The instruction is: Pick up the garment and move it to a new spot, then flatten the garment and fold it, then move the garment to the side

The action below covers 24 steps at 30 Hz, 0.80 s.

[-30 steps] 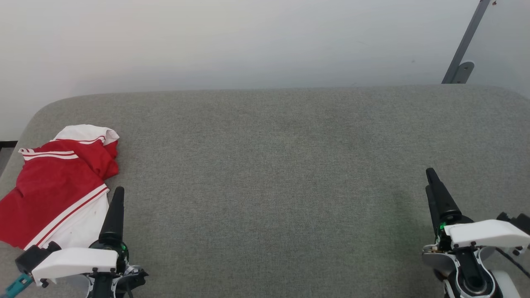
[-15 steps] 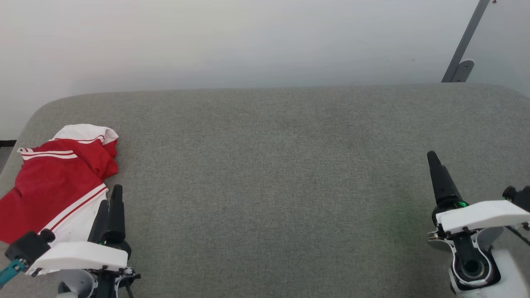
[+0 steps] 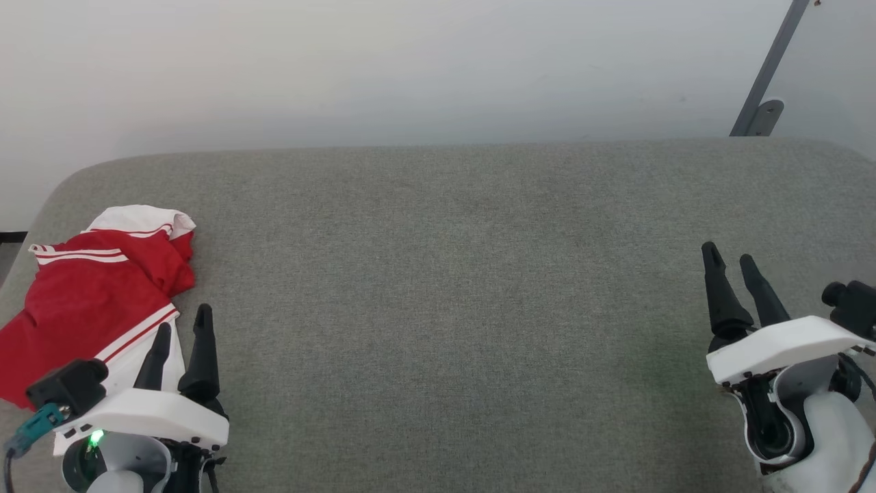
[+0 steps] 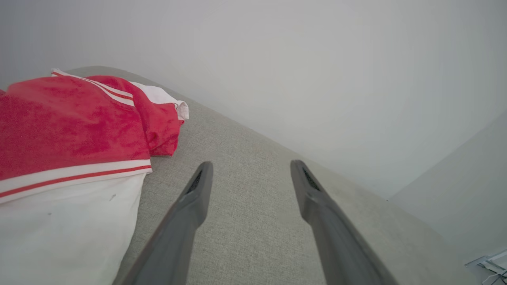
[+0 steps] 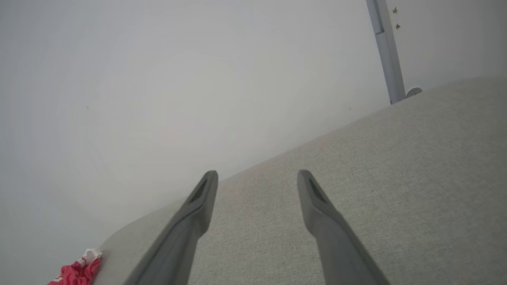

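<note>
The garment (image 3: pixel 89 301), bright red with white sleeves and striped trim, lies crumpled at the far left of the grey padded surface (image 3: pixel 452 287). My left gripper (image 3: pixel 183 329) stands open at the lower left, its fingers just right of the shirt's white sleeve and holding nothing. In the left wrist view the garment (image 4: pixel 71 130) fills the left side, beside the open left gripper (image 4: pixel 249 172). My right gripper (image 3: pixel 731 257) is open at the lower right, far from the shirt. In the right wrist view the open right gripper (image 5: pixel 257 178) points over bare fabric, and the garment (image 5: pixel 79 271) is a small red patch at the bottom left.
A pale wall (image 3: pixel 410 68) rises behind the padded surface. A grey metal post with a round foot (image 3: pixel 763 89) stands at the back right. The surface's rounded left edge (image 3: pixel 41 212) lies just beyond the shirt.
Both wrists have rolled, so each gripper's two fingers now show side by side. The left gripper has otherwise barely moved; the right one has moved slightly forward. The garment has not moved.
</note>
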Available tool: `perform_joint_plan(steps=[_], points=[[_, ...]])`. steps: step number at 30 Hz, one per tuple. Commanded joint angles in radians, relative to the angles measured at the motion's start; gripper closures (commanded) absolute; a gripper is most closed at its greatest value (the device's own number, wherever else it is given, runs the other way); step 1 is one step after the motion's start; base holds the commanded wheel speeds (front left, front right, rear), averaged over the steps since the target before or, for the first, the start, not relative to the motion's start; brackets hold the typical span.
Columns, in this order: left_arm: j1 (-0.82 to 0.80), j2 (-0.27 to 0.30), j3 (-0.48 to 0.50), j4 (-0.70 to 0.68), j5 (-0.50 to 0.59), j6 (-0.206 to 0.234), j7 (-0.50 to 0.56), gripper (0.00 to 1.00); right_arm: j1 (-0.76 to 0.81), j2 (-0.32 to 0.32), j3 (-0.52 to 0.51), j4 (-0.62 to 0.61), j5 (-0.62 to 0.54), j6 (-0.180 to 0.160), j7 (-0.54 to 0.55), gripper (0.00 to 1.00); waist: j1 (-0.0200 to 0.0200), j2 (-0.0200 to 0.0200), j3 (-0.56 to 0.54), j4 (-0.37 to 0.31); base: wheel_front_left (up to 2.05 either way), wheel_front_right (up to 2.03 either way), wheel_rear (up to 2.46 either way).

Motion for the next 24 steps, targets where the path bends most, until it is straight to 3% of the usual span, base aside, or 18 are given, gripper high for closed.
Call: perform_joint_plan(steps=[1, 12, 24], points=[[-0.026, 0.014, -0.007, -0.006, 0.045, 0.01, -0.011, 0.0, -0.033, -0.008, -0.002, -0.005, -0.055, 0.003, -0.013, 0.0, 0.0, -0.0001, 0.0, 0.0, 0.0, 0.0, 0.0], [-0.026, 0.04, -0.039, 0.01, 0.165, 0.041, -0.043, 0.0, -0.049, 0.006, -0.032, 0.026, -0.275, 0.004, -0.046, 0.0, 0.0, -0.0001, -0.002, 0.0, 0.0, 0.0, 0.0], [-0.026, 0.046, -0.038, 0.034, 0.248, 0.036, -0.077, 0.0, -0.059, 0.007, -0.041, 0.034, -0.418, 0.005, -0.078, 0.0, 0.0, -0.0001, -0.001, -0.002, 0.0, 0.0, 0.0]])
